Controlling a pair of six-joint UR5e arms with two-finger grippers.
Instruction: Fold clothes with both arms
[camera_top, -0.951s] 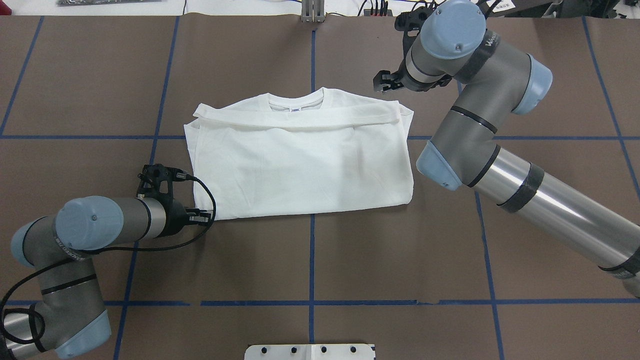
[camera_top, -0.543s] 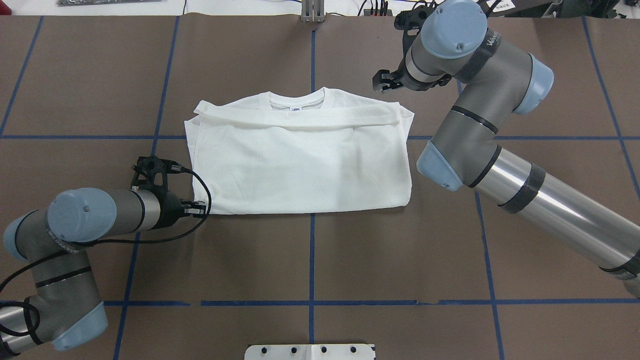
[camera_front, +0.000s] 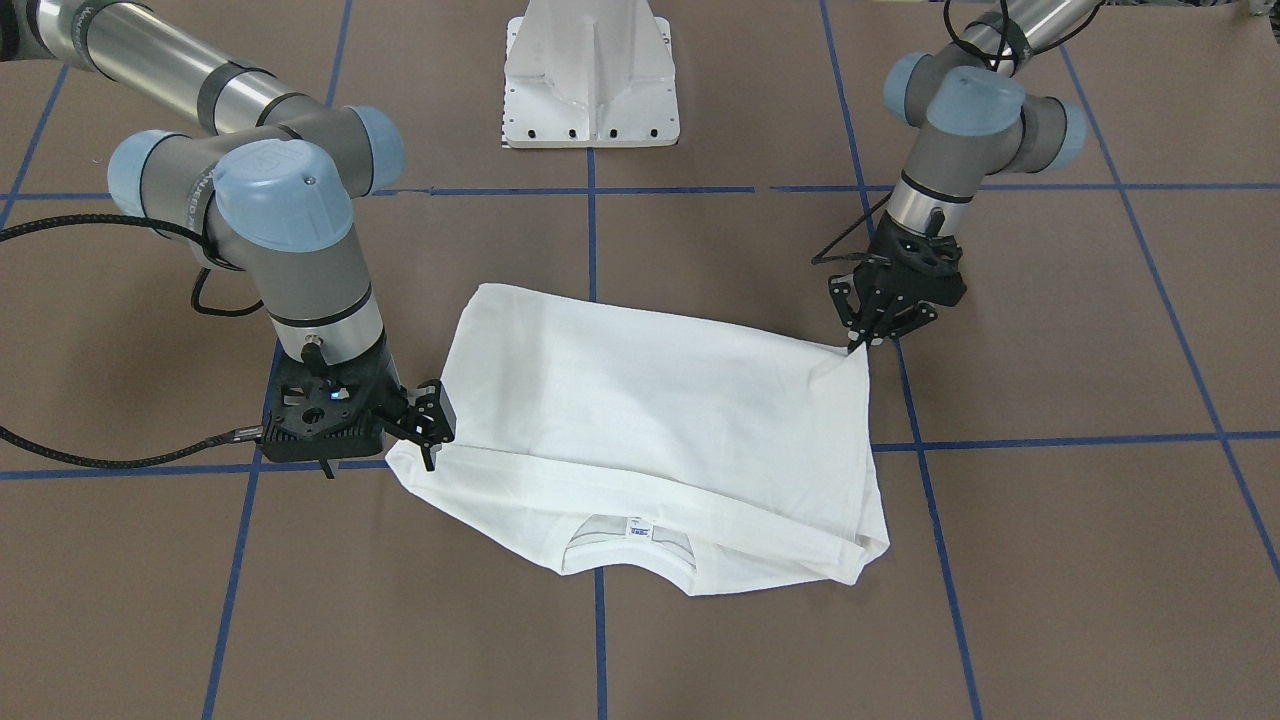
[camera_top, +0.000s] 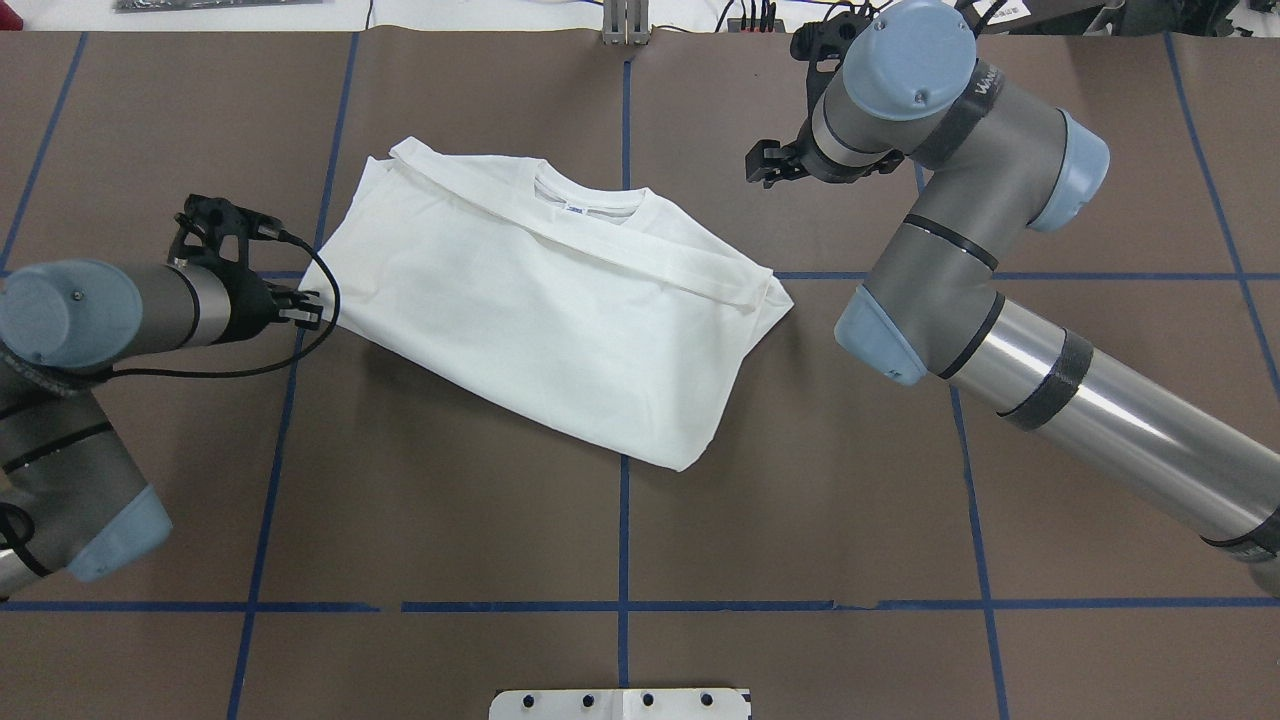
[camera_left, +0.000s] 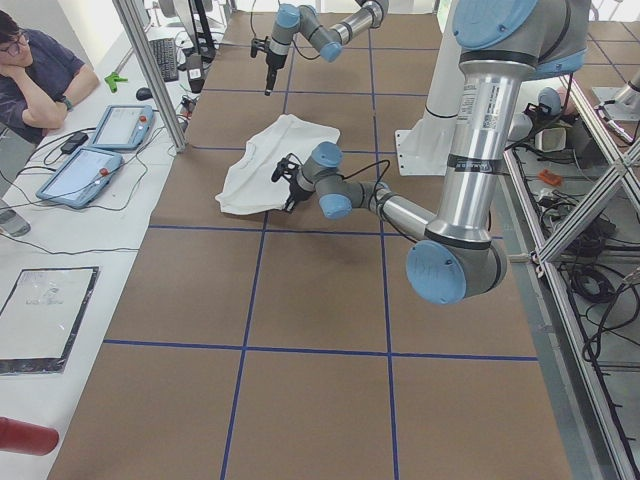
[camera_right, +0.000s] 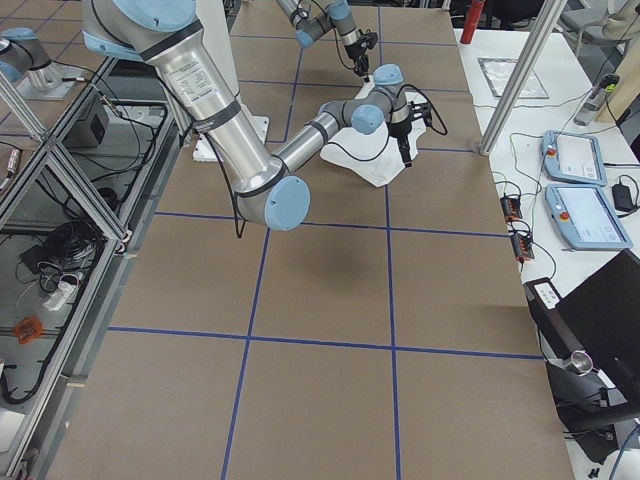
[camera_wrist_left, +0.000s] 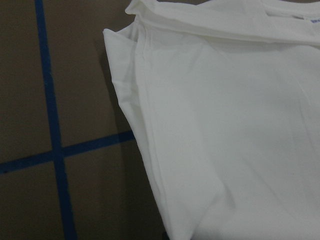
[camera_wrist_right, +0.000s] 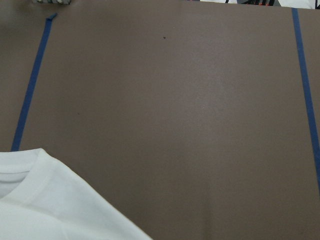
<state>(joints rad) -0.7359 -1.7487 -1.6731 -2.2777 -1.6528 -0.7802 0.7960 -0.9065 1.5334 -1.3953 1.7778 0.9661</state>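
Observation:
The white T-shirt lies folded and skewed on the brown table, collar and small label on the far side. Its printed text is hidden. It also shows in the front view and in the left wrist view. My left gripper is shut on the shirt's left corner, low at the table; it also shows in the front view. My right gripper is open and empty, held above the table beyond the shirt's right end. Its wrist view shows only part of the shirt's edge.
The white metal pedestal base stands at the robot's side of the table. Blue tape lines cross the brown surface. An operator sits by tablets on a side table across from the robot.
My left gripper has moved left and away from the robot, dragging the shirt's corner with it. The shirt has turned clockwise in the overhead view. The right arm has stayed still.

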